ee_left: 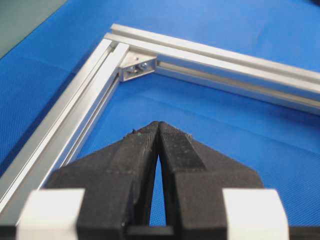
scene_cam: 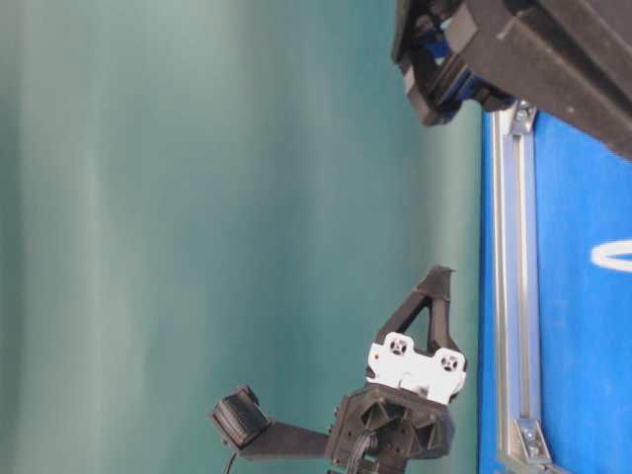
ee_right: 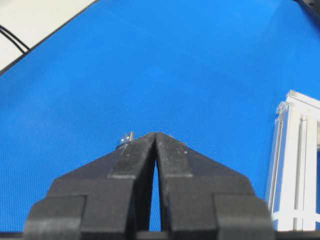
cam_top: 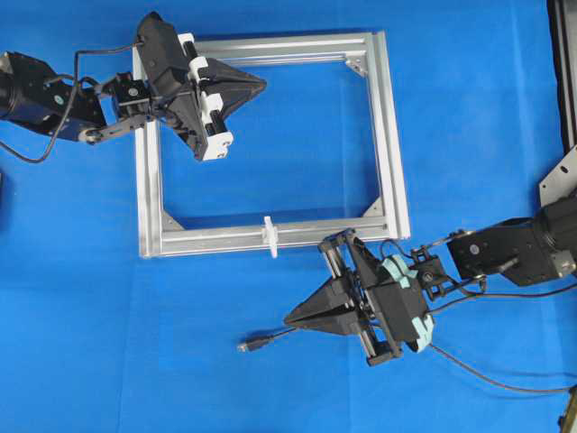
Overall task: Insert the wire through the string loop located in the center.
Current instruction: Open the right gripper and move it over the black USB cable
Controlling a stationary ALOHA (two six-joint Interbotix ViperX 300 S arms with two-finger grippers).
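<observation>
Both arms sit poised and nothing is in hand. The left gripper point(cam_top: 261, 85) hovers over the top-left part of the silver frame point(cam_top: 389, 135), its jaws pressed together on nothing, tips meeting in a clean seam in the left wrist view. The right gripper point(cam_top: 290, 319) hangs below the frame's lower rail, jaws likewise closed and empty. The wire point(cam_top: 270, 338) lies loose on the blue mat point(cam_top: 469, 117), just beside the right gripper's tips; its plug point(cam_top: 244, 345) is the free end, pointing toward the left of the overhead view, and the cable's long axis runs roughly left to right, passing under the gripper. In the right wrist view a small metallic tip point(ee_right: 126, 139) peeks out just beyond the closed fingers; probably the plug, though it is small and soft in focus. The string loop point(cam_top: 269, 235) stands upright on the lower rail, near its middle, a little above the wire and apart from it. My read: the right arm is parked close to the plug because it is the natural picker, but the jaws must part first.
</observation>
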